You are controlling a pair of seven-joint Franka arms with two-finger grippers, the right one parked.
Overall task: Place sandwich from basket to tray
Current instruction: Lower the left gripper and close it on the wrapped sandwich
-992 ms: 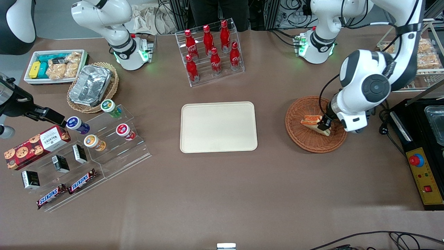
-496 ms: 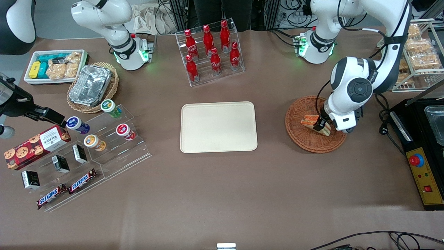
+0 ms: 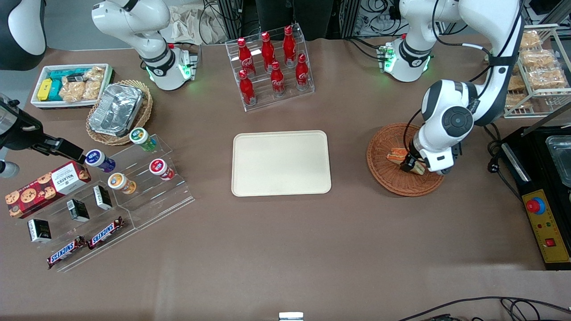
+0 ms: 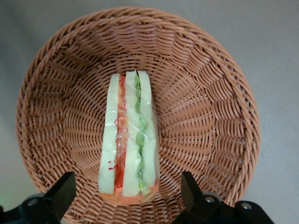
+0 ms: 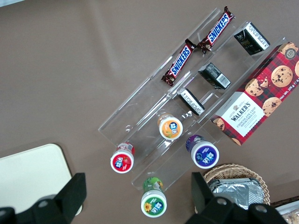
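Brown matting covers the whole surface (image 3: 285,249), with the cream tray (image 3: 281,163) bare at its middle and the reddish-brown wicker basket (image 3: 392,180) lying toward the working arm's end. Over the past second the left arm has drawn its wrist inward and lower above that basket, so the end effector (image 3: 410,166) now sits well above the sandwich (image 3: 397,155) rather than hanging beside it. In the wrist view the sandwich (image 4: 129,140) stands on edge in the bowl of the basket (image 4: 219,93), its orange-red and green filling running straight toward the camera, and the two black fingertips (image 4: 60,195) flank its nearer end with clear wicker showing on either side. So the end effector is spread wide and grips nothing; the bread looks untouched.

That shift reads as part of the approach: the jaws are lined up across the slices, which suits a squeeze on the flat bread faces. The pick itself is not yet made. What remains, as I judge it, is going down to the sandwich, closing gently enough not to crush the soft wedge, lifting clear of the basket rim, and carrying it across to the tray.
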